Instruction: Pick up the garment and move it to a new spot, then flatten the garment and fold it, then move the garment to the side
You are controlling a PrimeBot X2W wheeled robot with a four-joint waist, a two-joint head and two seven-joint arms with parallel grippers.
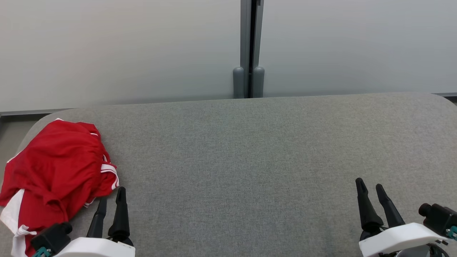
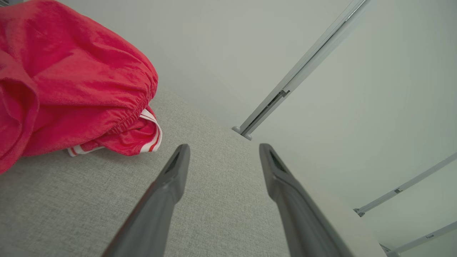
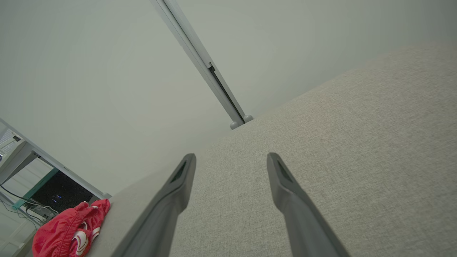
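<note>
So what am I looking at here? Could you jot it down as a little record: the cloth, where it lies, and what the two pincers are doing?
garment: red with white trim, crumpled in a heap
place: left end of the grey fabric surface, by its rounded corner
left pincer: open, empty, close beside the garment's right edge, not gripping it
right pincer: open, empty, over bare surface at the far right
backdrop: pale wall panels joined by a grey post
task stage: garment not yet picked up
</note>
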